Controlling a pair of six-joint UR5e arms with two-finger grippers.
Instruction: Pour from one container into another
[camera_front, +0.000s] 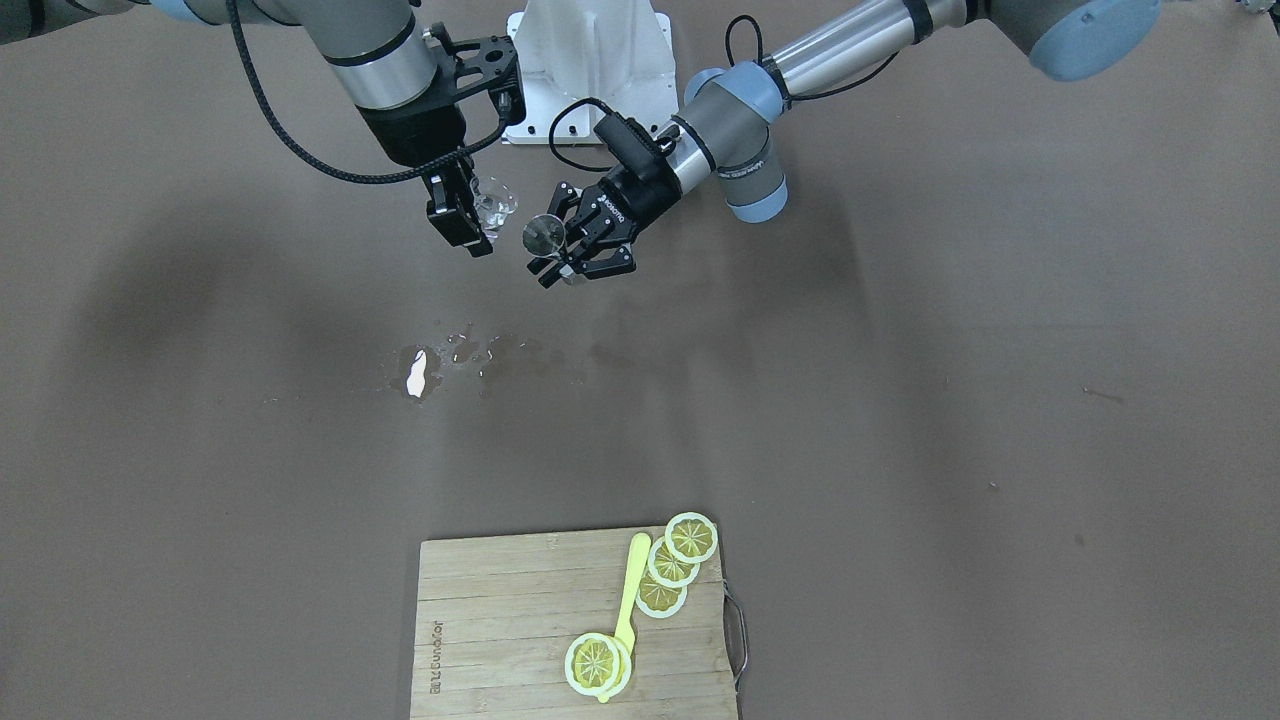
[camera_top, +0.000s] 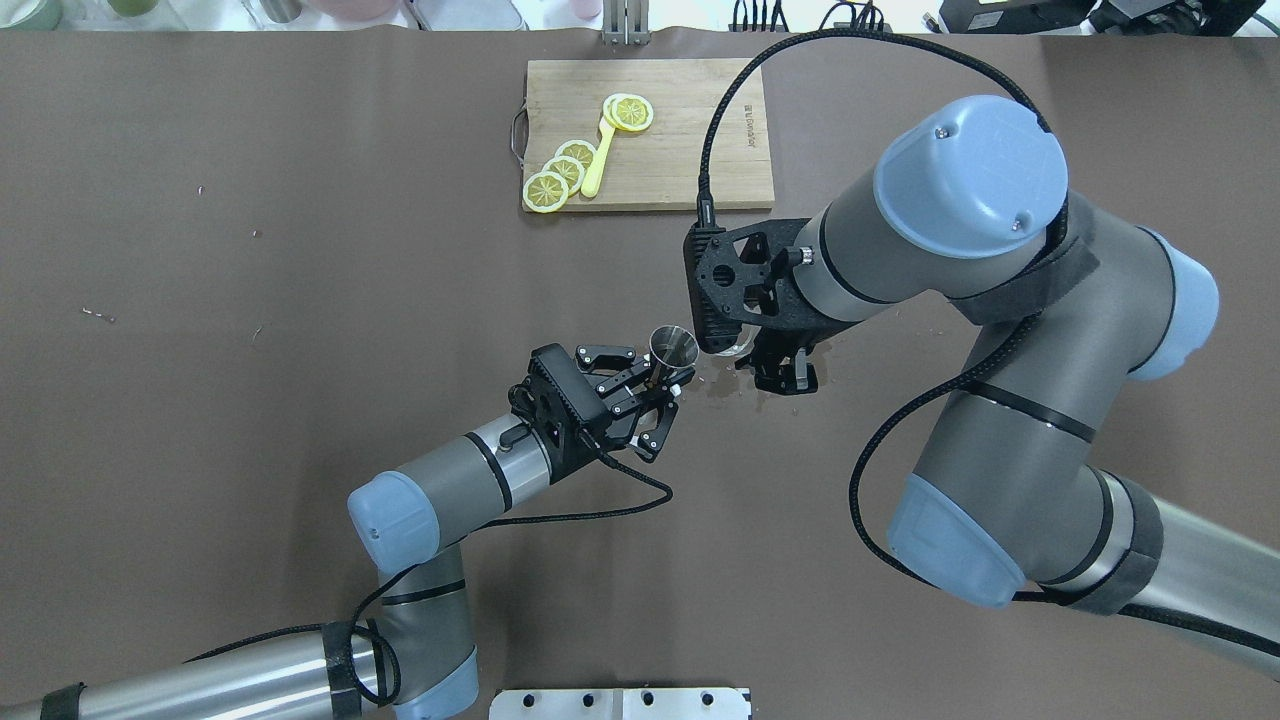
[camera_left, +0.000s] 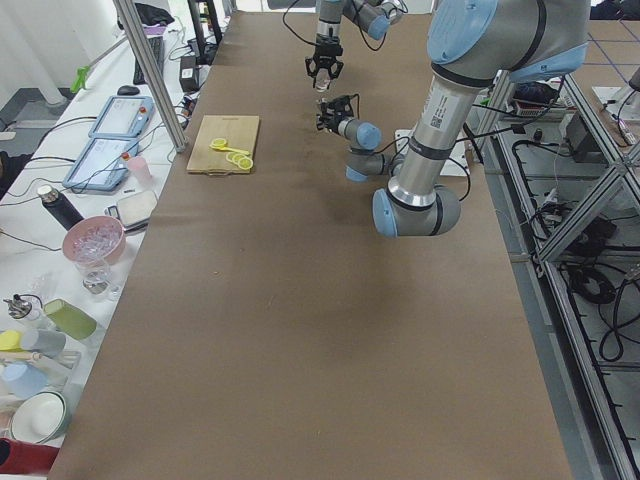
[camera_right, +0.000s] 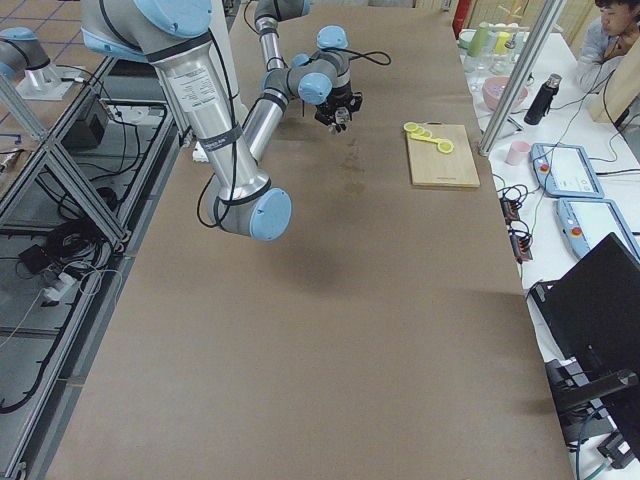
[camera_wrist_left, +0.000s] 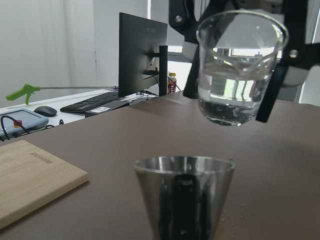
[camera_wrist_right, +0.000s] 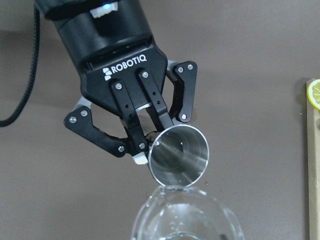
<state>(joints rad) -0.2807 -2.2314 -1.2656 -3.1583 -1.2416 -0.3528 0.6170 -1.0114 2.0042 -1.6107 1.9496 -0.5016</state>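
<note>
R gripper (camera_front: 478, 225) holds water beaker (camera_wrist_left: 240, 70) upright, near jigger (camera_wrist_left: 184, 195) in L gripper (camera_wrist_right: 146, 146)

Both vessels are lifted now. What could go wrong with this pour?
1. The jigger has a narrow mouth beside the beaker above it; the stream could miss, and the table already shows a wet patch.
2. The beaker seems to hold more water than the jigger can take, so it may overflow.

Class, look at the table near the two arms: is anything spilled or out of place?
Yes. A small puddle with wet splashes lies on the brown table, near the held glass beaker and metal cup; some liquid seems to have missed.
</note>
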